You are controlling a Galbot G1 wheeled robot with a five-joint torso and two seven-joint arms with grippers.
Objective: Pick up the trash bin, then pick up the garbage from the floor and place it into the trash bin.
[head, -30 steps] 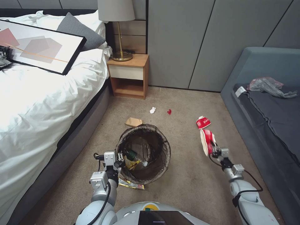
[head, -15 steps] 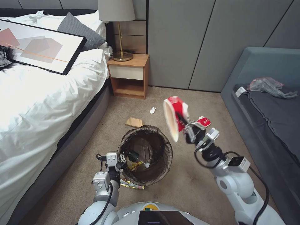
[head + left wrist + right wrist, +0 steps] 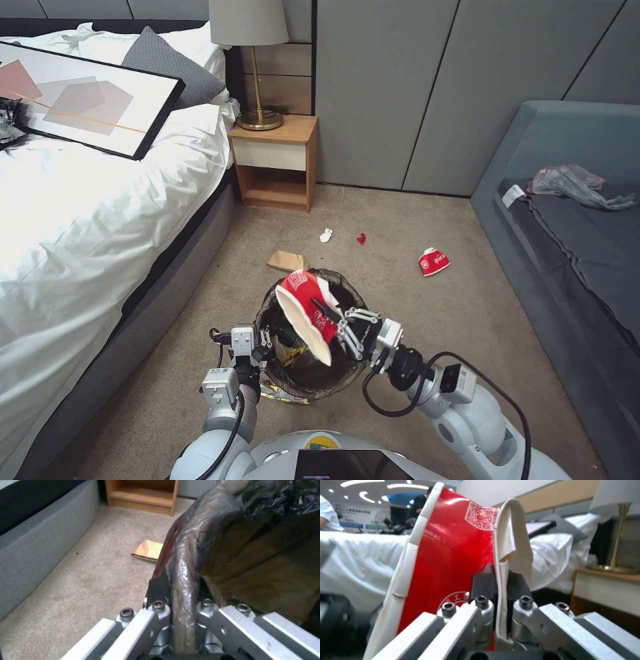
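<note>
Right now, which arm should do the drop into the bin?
Right. The right hand already holds the red cup pinched by its wall, over the bin opening. The left hand is clamped on the bin's rim, holding it.

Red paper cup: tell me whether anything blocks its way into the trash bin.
Nothing visible does. The right end effector holds the red paper cup directly over the open trash bin, whose rim the left end effector grips.

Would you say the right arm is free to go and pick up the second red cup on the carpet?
Probably not yet: the right gripper is shut on a crushed red cup above the trash bin; the other cup lies unobstructed.
</note>
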